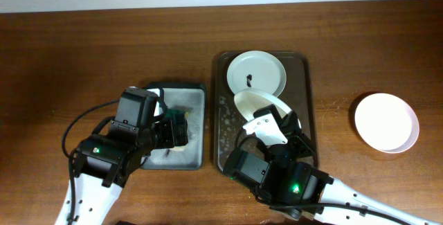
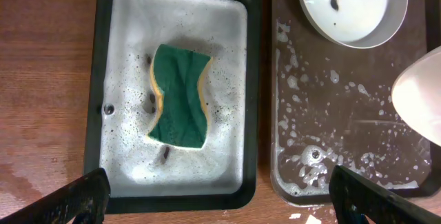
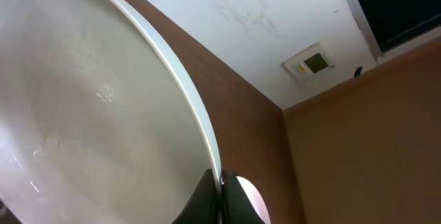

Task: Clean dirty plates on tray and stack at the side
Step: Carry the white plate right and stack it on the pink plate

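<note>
A: Start at the right jaws. What have they got?
B: They are clamped on the rim of the tilted plate point(image 3: 83, 114), with the fingers point(image 3: 207, 200) pinching its edge. It leans over the middle of the tray point(image 1: 305, 79). Whether its lower edge touches the tray floor I cannot tell.
A: And the left jaws?
B: Spread wide, holding nothing. One of the fingertips point(image 2: 83, 196) hangs by the near left corner of the sponge tray point(image 2: 251, 79), the other over the big tray's near end. Both are apart from the green sponge point(image 2: 179, 96), which lies in grey suds, clear of all four walls.
A: What sits around the tilted plate?
B: Just beyond it, at the tray's far end, the smeared plate point(image 1: 257, 73) lies flat with a dark mark, its rim close to the tray's walls. The tray's left strip carries only suds.
A: Any room at the side?
B: The unmarked plate point(image 1: 386, 122) rests alone on the tabletop point(image 1: 69, 52), right of the tray and well apart from it — bare wood lies between them
</note>
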Robot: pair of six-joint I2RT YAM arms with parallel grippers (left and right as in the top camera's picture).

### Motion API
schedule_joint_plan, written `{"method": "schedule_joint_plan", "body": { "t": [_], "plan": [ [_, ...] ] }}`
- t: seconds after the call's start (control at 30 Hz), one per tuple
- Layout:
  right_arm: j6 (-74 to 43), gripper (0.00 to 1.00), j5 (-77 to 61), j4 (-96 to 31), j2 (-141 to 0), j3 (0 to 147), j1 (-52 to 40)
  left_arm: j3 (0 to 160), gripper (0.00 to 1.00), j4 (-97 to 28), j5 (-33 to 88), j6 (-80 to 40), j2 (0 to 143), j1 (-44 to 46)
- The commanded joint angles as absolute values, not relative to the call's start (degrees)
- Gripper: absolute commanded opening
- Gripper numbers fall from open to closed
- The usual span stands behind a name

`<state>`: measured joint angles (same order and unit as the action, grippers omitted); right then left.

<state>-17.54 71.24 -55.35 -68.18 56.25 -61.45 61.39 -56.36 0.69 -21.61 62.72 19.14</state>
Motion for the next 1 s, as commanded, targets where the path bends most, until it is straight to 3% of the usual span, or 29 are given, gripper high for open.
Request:
{"method": "schedule_joint_plan", "body": {
  "t": [0.0, 0.07, 0.23, 0.3, 0.5, 0.63, 0.97],
  "plan": [
    [-19.57, 0.04, 74.91, -55.9, -67.9, 56.6, -61.76, 62.13, 1.0, -56.29, 1.13, -20.91, 62.43, 18.83],
    [-20.6, 0.04, 78.04, -57.32, -67.9, 56.6, -60.82, 62.13, 1.0, -56.29, 1.15, -20.91, 62.43, 18.83],
    [-23.07, 0.04, 70.91, -56.14, -67.9, 56.58, -59.96, 62.13, 1.0, -56.29, 1.15, -20.91, 62.43, 18.83],
    [-18.46, 0.04, 65.69, -55.37, -68.1, 56.58, -59.96, 62.13, 1.0, -56.29, 1.15, -20.91, 62.43, 18.83],
    [-22.13, 0.04, 71.92, -58.52, -68.27, 56.58, -58.28, 62.13, 1.0, -56.29, 1.15, -20.91, 62.43, 18.83],
    [-24.93, 0.04, 68.95, -57.91, -68.27, 56.58, -56.8, 62.13, 1.0, -56.29, 1.13, -20.91, 62.43, 18.83],
    [-18.28, 0.04, 63.07, -53.91, -68.73, 56.58, -54.61, 62.13, 1.0, -56.29, 1.13, -20.91, 62.43, 18.83]
  ]
}}
